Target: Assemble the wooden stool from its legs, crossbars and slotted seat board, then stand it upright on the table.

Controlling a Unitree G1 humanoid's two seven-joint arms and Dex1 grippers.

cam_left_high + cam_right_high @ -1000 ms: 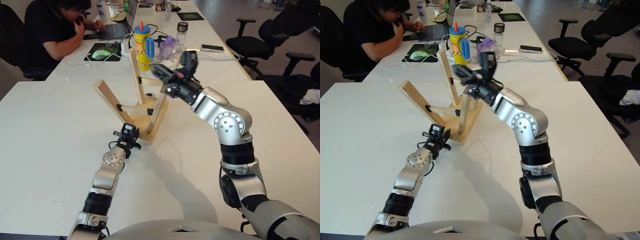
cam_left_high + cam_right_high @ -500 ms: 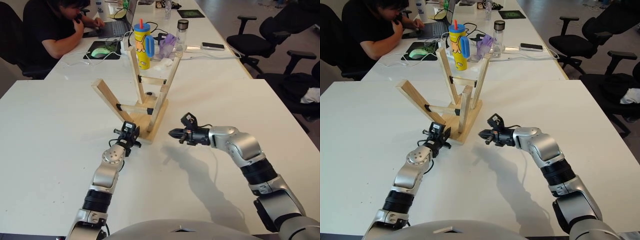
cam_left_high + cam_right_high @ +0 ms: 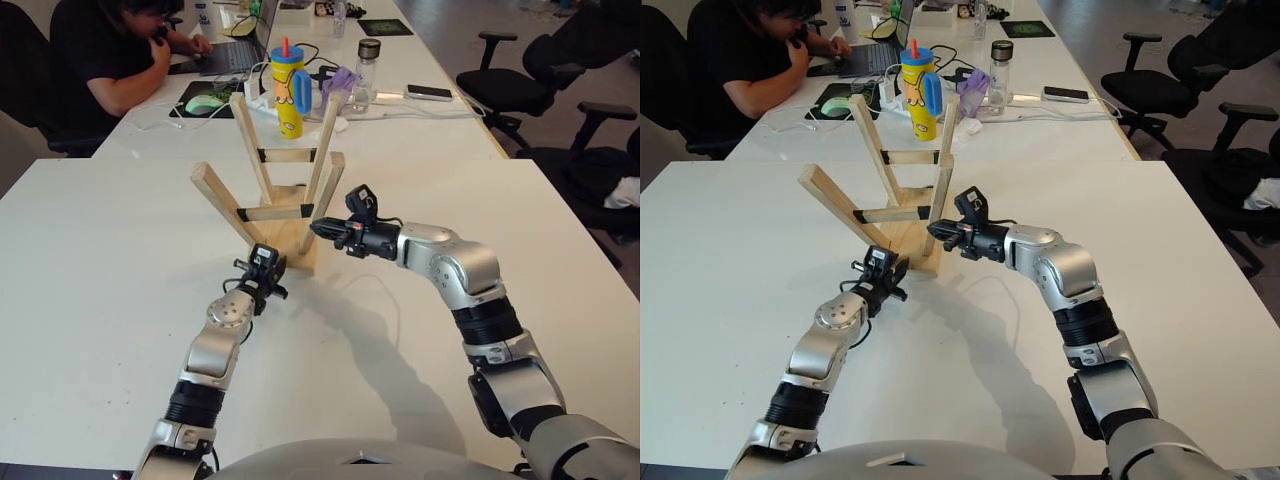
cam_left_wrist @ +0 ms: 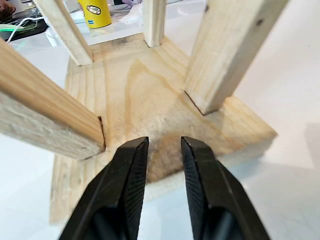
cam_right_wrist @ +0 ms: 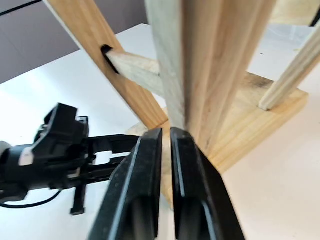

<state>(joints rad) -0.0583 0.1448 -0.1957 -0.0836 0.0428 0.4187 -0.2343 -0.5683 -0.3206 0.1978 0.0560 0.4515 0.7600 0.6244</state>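
Looks like an office: long white desks (image 3: 100,300), black swivel chairs (image 3: 505,88) well beyond the right claw (image 3: 316,229), an open laptop (image 3: 220,62) farther off.

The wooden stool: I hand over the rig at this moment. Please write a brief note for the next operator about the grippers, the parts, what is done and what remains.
Left gripper: open, holding nothing, low at the near edge of the seat board.
Right gripper: shut, empty, tips beside the near leg; I cannot tell if they touch it.
Stool: upside down on the table, seat board down, legs up, crossbars joined between the legs.
Done: assembly, as far as can be seen.
Left: turn it over so it stands on its legs.
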